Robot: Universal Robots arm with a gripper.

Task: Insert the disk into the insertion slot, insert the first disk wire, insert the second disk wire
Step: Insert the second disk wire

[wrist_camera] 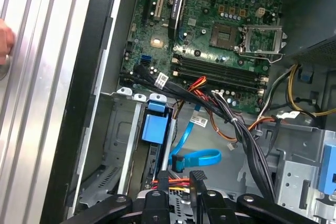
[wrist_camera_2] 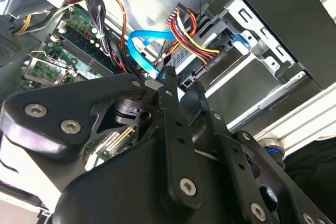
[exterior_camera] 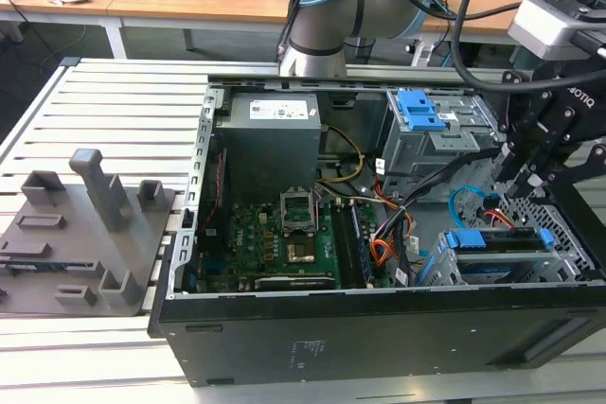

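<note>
Below tool, disk seated in insertion slot.

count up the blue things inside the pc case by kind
blue latch: 1
blue cable: 1
blue disk carrier: 1
total: 3
</note>
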